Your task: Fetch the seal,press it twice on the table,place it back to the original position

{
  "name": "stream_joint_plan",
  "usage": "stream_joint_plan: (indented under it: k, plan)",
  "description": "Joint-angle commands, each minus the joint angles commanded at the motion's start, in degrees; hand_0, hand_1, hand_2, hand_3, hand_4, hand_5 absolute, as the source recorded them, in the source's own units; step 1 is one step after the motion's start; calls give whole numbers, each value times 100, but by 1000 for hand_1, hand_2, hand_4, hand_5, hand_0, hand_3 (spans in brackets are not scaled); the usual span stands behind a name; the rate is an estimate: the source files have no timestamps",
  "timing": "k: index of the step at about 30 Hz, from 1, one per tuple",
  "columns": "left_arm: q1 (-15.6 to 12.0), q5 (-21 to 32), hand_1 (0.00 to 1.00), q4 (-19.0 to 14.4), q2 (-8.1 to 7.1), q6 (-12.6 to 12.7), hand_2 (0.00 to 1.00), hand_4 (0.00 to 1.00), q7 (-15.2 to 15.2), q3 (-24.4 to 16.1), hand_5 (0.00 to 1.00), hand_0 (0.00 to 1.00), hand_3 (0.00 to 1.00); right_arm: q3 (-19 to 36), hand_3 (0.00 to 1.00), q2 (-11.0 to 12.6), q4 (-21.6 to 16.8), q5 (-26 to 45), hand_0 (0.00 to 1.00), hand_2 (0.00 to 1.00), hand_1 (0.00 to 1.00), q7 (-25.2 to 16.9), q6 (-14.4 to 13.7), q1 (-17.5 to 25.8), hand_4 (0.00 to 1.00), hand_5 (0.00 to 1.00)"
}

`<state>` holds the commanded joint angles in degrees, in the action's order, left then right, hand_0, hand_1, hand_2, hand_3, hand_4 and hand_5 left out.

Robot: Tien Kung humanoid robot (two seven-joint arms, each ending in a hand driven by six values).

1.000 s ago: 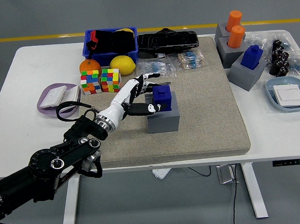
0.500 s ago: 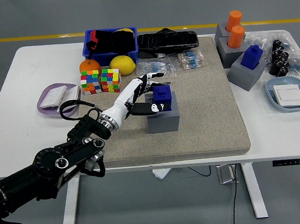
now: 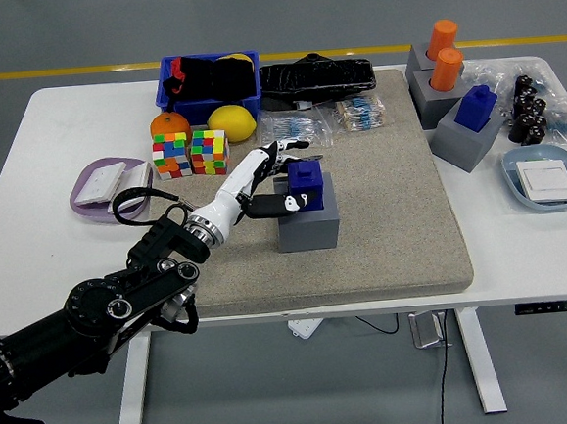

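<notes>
Centrally, a blue seal (image 3: 305,178) is seen seated upright on a grey block (image 3: 309,217) on the tan mat (image 3: 401,212) that covers much of the white desk (image 3: 27,193). The left hand (image 3: 279,179) is brought in from the lower left on a black arm and is placed at the seal's left side: the thumb (image 3: 275,206) is laid along the near left face, and the other fingers (image 3: 289,153) are spread around the far left side. Contact with the seal is suggested, but a firm grasp cannot be told; the seal is not lifted off its block.

The right hand is not seen.

To the far left of the mat, two colour cubes (image 3: 190,152) are set side by side, with an orange (image 3: 168,123) and a lemon (image 3: 231,123) just behind them. A blue bin (image 3: 170,93) with dark contents is placed at the far edge, and a black bag (image 3: 316,76) beside it. A lilac dish (image 3: 86,193) with a white item is found at the left. At the far right, two orange seals (image 3: 444,52) on grey blocks and a second blue seal (image 3: 475,108) on a grey block are grouped, near a pale blue dish (image 3: 512,169) holding a white pad.
</notes>
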<state>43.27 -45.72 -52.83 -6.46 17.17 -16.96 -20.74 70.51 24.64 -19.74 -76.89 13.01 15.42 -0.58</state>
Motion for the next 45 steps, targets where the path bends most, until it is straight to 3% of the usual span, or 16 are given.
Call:
stream_joint_plan:
  k: [8,9,14,15,34,39,45]
  plan:
    - [6,-102,703,21,5,54,654,721,22,-1,2,784,787,-2,755,5,2,-3,851,786,782,-3,-1,-1,859,523]
    - [10,-105,605,21,6,72,577,707,13,-7,2,758,766,-4,755,6,3,-4,851,785,782,-2,0,-4,860,524]
    - [27,-99,605,16,16,140,577,707,-24,-14,2,758,766,6,755,1,0,-9,851,785,782,-5,-2,-12,860,524]
    - [30,-92,536,21,18,154,510,697,-32,-9,2,709,749,11,755,1,-2,-10,852,786,782,-6,-2,-14,860,523]
    - [55,-66,531,-173,-72,211,501,689,-113,-177,2,704,735,30,755,-7,-6,-19,860,787,783,-7,-3,-16,862,521]
    - [80,-112,535,-287,-164,225,504,691,-114,-329,2,707,736,48,755,-9,-5,-21,860,787,783,-7,1,-13,863,521]
    - [77,-368,537,-525,-442,213,506,699,-72,-735,2,714,736,61,755,2,-1,-29,861,786,783,-5,1,2,863,521]
